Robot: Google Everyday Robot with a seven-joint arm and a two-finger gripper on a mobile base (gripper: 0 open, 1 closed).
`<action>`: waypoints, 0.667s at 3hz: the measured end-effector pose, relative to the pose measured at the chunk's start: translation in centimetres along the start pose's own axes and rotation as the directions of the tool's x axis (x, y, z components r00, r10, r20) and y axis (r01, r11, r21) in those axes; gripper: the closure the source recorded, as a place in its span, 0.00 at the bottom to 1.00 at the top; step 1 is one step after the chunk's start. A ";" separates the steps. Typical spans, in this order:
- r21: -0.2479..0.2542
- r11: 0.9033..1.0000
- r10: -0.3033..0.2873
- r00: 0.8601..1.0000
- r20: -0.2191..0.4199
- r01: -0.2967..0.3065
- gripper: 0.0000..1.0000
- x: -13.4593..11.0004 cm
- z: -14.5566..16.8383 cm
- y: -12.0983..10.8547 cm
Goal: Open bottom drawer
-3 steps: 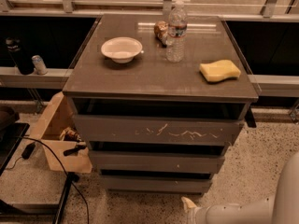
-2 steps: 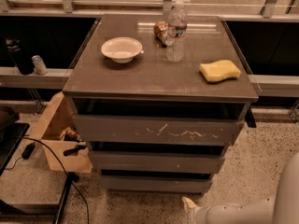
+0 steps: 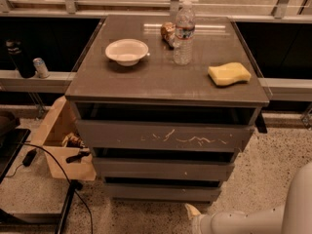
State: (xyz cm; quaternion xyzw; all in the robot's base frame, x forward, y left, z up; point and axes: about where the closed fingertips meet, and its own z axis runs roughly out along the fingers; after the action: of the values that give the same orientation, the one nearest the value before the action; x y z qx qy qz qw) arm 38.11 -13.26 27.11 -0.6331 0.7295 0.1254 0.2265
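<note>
Nothing has moved; bottom drawer (image 3: 161, 192) lies just above the gripper (image 3: 191, 211), whose grip cannot be told

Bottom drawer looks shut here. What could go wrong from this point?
1. The gripper sits low near the floor, just below the bottom drawer. That front is slim and has no handle, so the gripper may slip off it or catch the middle drawer instead.
2. A hard tug might shake the cabinet and tip the upright water bottle on top.
</note>
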 end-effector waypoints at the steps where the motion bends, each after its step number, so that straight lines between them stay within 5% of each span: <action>1: 0.014 1.000 -0.025 0.999 0.032 0.025 0.00 0.2 1.9 -1.2; 2: 0.029 0.998 -0.053 0.998 0.032 0.052 0.00 0.7 3.1 -2.3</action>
State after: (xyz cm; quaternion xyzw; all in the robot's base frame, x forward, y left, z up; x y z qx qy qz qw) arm 40.88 -12.78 24.29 -0.6466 0.7105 0.1198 0.2505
